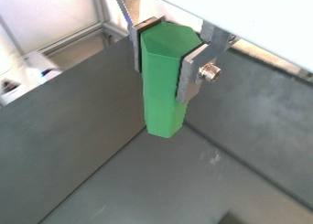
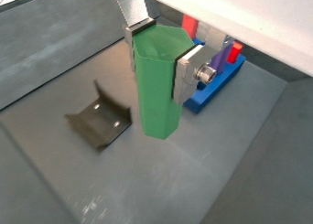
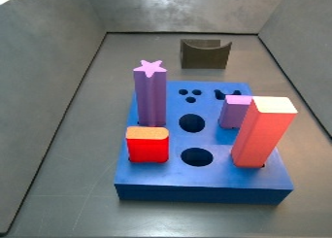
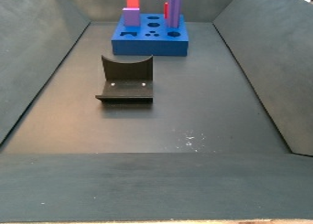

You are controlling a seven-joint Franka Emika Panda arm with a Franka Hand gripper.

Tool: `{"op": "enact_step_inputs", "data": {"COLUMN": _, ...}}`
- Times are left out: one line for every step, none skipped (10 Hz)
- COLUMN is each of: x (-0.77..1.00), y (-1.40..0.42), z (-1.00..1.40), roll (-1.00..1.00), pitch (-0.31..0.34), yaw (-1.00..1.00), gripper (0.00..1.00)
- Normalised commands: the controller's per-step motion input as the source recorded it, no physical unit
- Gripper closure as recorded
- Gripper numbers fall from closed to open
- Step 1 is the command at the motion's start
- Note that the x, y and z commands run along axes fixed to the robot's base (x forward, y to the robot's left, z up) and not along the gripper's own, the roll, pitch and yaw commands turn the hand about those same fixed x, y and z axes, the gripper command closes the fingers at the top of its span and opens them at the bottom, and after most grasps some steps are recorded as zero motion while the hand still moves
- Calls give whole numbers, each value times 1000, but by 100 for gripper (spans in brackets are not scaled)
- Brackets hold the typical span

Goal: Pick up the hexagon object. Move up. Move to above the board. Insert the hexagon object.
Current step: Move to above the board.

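In a wrist view my claw (image 1: 167, 52) is clamped on the upper part of the green rod (image 1: 164, 86), which hangs clear above the grey table (image 1: 110, 168). A silver finger (image 1: 189, 70) on each side shows plainly, but a shallow grip could let the rod slip or tilt as I travel.

In a wrist view the rod (image 2: 156, 86) hangs between the dark bracket (image 2: 98, 116) and the blue board (image 2: 214, 89), well off the table. If I move sideways too low, its free end could strike the board's edge.

In a side view the board (image 3: 201, 150) carries a purple star column (image 3: 149, 92), a lilac block (image 3: 235, 112), a red block (image 3: 147, 144) and a tall salmon block (image 3: 263, 131). The free holes lie between them, so a tilted rod could jam or knock a neighbour.

In a side view the board (image 4: 149, 39) sits at upper centre, beyond the bracket (image 4: 124, 80); neither claw nor rod shows here.
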Motion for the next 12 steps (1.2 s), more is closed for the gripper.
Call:
{"op": "enact_step_inputs", "data": {"x": 294, "y": -1000, "z": 6, "roll": 3, "pitch": 110, "yaw": 27, "gripper": 100}}
{"op": "enact_step_inputs", "data": {"x": 298, "y": -1000, "z": 7, "roll": 3, "pitch": 109, "yaw": 24, "gripper": 100}}
{"op": "enact_step_inputs", "data": {"x": 305, "y": -1000, "z": 9, "roll": -8, "pitch": 106, "yaw": 17, "gripper": 100}}
{"op": "enact_step_inputs", "data": {"x": 309, "y": -1000, "z": 11, "roll": -9, "pitch": 104, "yaw": 12, "gripper": 100}}
{"op": "enact_step_inputs", "data": {"x": 318, "y": -1000, "z": 13, "roll": 0, "pitch": 105, "yaw": 12, "gripper": 100}}
{"op": "enact_step_inputs", "data": {"x": 327, "y": -1000, "z": 15, "roll": -12, "pitch": 106, "yaw": 8, "gripper": 100}}
{"op": "enact_step_inputs", "data": {"x": 336, "y": -1000, "z": 18, "roll": 0, "pitch": 107, "yaw": 8, "gripper": 100}}
{"op": "enact_step_inputs", "data": {"x": 340, "y": -1000, "z": 19, "roll": -11, "pitch": 110, "yaw": 7, "gripper": 100}}
{"op": "enact_step_inputs", "data": {"x": 355, "y": -1000, "z": 24, "roll": 7, "pitch": 112, "yaw": 10, "gripper": 100}}
{"op": "enact_step_inputs", "data": {"x": 365, "y": -1000, "z": 30, "roll": 1, "pitch": 115, "yaw": 9, "gripper": 100}}
{"op": "enact_step_inputs", "data": {"x": 398, "y": -1000, "z": 33, "roll": 15, "pitch": 125, "yaw": 7, "gripper": 100}}
{"op": "enact_step_inputs", "data": {"x": 396, "y": -928, "z": 41, "roll": 18, "pitch": 129, "yaw": 8, "gripper": 100}}
